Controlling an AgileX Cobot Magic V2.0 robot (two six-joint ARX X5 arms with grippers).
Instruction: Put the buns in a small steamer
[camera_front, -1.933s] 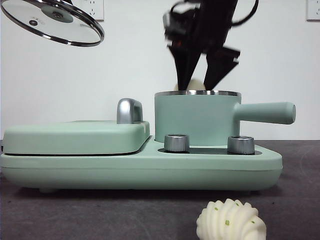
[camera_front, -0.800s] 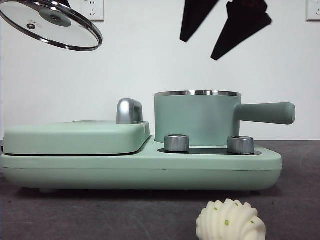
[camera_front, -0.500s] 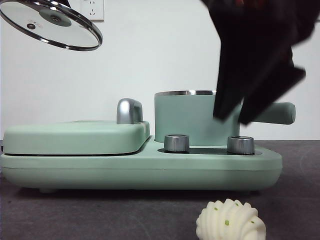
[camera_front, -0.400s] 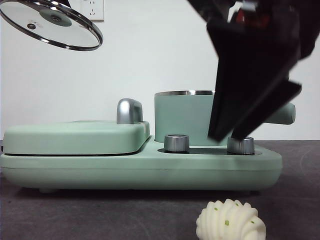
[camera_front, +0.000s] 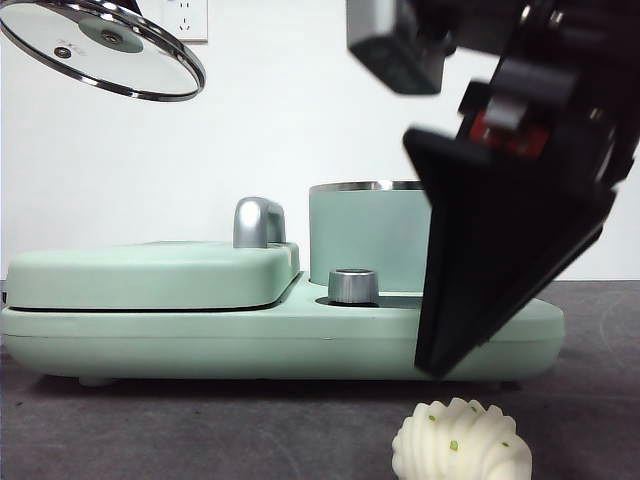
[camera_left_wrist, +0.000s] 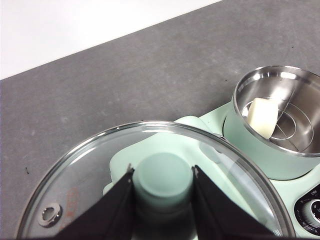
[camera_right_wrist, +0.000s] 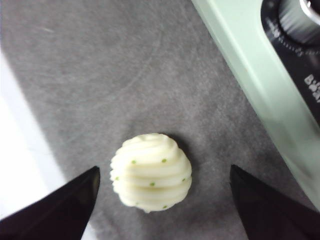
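Changed since the earlier frames: the right gripper (camera_front: 470, 370), formerly high above the small steamer (camera_front: 370, 232), has come down on the near side of the appliance and now hangs large and dark just above the swirl bun (camera_front: 462, 441), hiding the steamer's handle and the right-hand knob.

Right gripper: jaws spread wide, empty, one on either side of the swirl bun in the right wrist view (camera_right_wrist: 165, 210); no contact with the bun.

Swirl bun (camera_right_wrist: 151, 171): ridged, white, green flecks; lies on the dark grey surface (camera_right_wrist: 100, 75), near edge, right of centre, just in front of the appliance base (camera_front: 250, 335).

Smooth bun (camera_left_wrist: 263, 116): cream-white oblong, resting inside the small steamer (camera_left_wrist: 280, 120) on its steel rack.

Small steamer: mint-green pot, steel rim, uncovered; stands on the right half of the base, behind the silver knob (camera_front: 353, 285).

Left gripper (camera_left_wrist: 162, 180): jaws clamped on the green knob of the glass lid (camera_left_wrist: 150, 175), held tilted, high at far left (camera_front: 105, 45).

Griddle section (camera_front: 150, 272): flat, green, closed, left half of base; silver handle (camera_front: 258, 221).
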